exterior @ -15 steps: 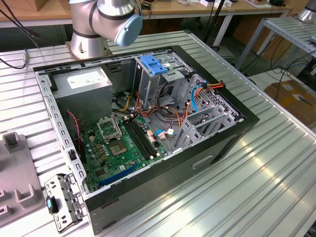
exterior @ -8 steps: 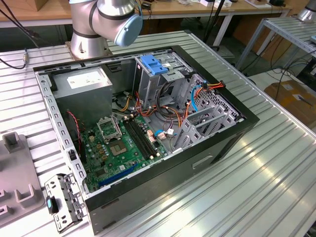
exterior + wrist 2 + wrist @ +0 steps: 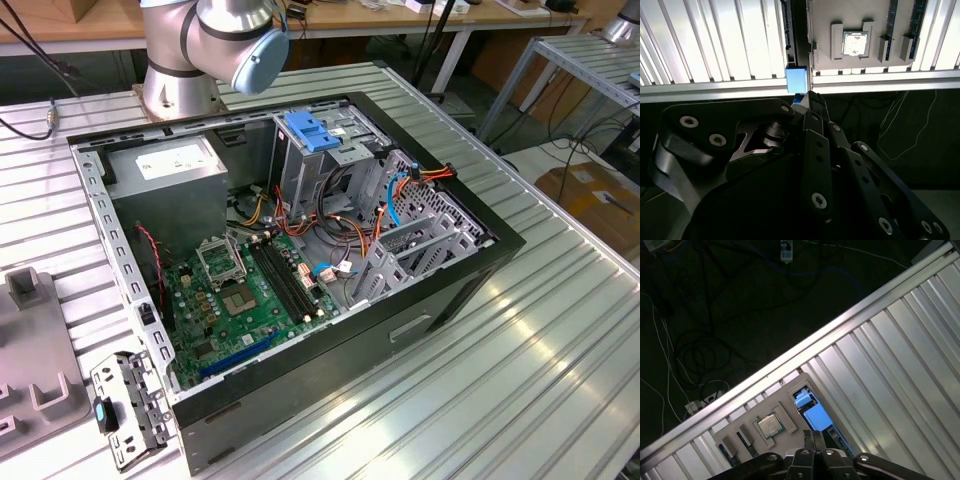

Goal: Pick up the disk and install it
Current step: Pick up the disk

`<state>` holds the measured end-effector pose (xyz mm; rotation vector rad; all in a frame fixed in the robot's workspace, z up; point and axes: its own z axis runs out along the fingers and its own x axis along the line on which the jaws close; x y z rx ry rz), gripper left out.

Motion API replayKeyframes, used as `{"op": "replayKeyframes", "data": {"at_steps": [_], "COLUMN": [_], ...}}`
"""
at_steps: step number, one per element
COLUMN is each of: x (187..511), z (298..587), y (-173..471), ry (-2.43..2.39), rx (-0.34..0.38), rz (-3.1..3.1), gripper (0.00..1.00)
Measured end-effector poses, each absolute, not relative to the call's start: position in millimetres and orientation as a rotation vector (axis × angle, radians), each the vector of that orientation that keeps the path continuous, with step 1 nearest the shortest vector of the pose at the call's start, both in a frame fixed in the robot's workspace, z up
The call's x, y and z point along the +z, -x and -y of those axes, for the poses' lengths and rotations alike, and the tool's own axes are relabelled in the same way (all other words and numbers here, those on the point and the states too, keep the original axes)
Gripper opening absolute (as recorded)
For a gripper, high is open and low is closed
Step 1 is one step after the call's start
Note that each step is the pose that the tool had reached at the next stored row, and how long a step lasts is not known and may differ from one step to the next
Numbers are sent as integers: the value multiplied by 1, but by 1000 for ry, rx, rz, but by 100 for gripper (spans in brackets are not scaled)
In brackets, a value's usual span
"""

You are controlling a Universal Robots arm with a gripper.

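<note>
Item under task: the flat hard disk with blue plastic end handle (image 3: 796, 80) (image 3: 815, 415). It stands on edge in a slot of the pale grey fixture tray (image 3: 840, 65) (image 3: 782, 407). Its blue end and dark body show.

In the exterior view this tray (image 3: 40, 340) lies at 8 o'clock from the open black computer case (image 3: 300, 250). A blue drive-bay bracket (image 3: 310, 130) sits at the case's 12 o'clock.

The black metal gripper (image 3: 810, 100) (image 3: 813, 436) hangs just over the blue end. It is closed and has hold of nothing.

Handling, judged: rigid, dense for its size, smooth-faced and shock-sensitive. The blue handle or side rails are the safest hold.

Count: one disk, one gripper, one square silver processor chip (image 3: 856, 43) (image 3: 769, 425), one case.
</note>
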<state>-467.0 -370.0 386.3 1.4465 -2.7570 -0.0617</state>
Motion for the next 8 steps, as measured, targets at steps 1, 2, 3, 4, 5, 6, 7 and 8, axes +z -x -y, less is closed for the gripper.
{"op": "replayKeyframes", "data": {"at_steps": [1, 2, 3, 4, 5, 6, 7, 8], "x": [386, 386, 386, 386, 386, 386, 386, 386], "z": [370, 370, 370, 370, 370, 370, 370, 370], "y": [467, 467, 467, 467, 467, 467, 467, 467], "ry": [-1447, -1447, -1448, -1449, -1449, -1450, -1450, -1451], "rx": [-62, -62, -62, -62, -62, -62, -62, -62], "rz": [2757, 2757, 2756, 2756, 2756, 2755, 2755, 2755], "gripper": [11, 11, 11, 11, 11, 11, 11, 11]}}
